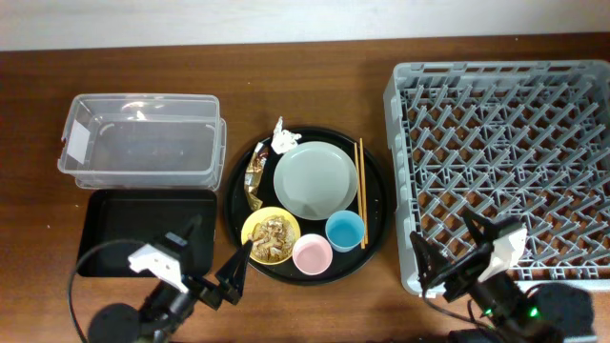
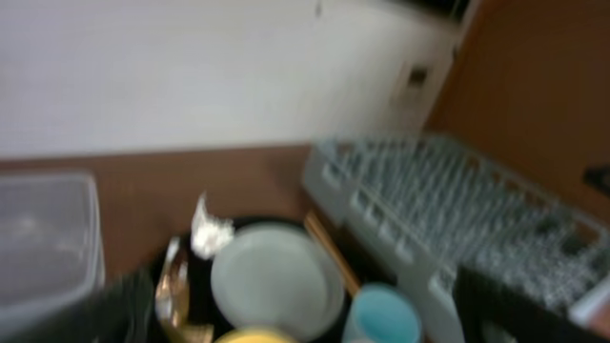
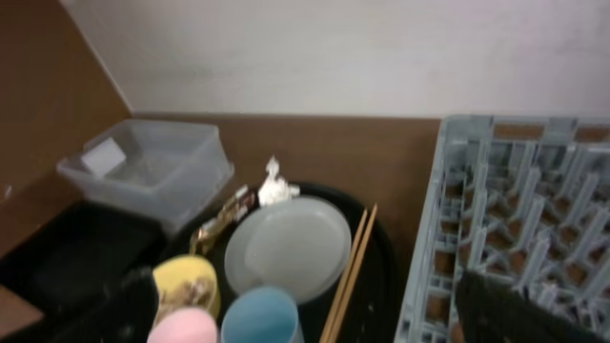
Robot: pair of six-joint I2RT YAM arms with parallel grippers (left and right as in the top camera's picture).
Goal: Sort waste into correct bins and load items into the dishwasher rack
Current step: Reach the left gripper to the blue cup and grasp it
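Note:
A round black tray (image 1: 374, 221) holds a grey-green plate (image 1: 315, 179), a white napkin (image 1: 280, 138), a gold-brown wrapper (image 1: 255, 176), a yellow bowl (image 1: 271, 236) with brown food scraps, a pink cup (image 1: 312, 254), a blue cup (image 1: 344, 230) and chopsticks (image 1: 360, 191). The clear tub (image 1: 143, 138) and the shallow black tray (image 1: 143, 229) lie to the left, the grey rack (image 1: 505, 171) to the right. My left gripper (image 1: 217, 253) is open and empty beside the bowl. My right gripper (image 1: 450, 244) is open and empty over the rack's front left corner.
The left wrist view is blurred; it shows the plate (image 2: 276, 278), napkin (image 2: 210, 232) and blue cup (image 2: 383, 316). The right wrist view shows the plate (image 3: 291, 246), chopsticks (image 3: 351, 262), tub (image 3: 143, 171) and rack (image 3: 515, 219). A wall runs along the table's far edge.

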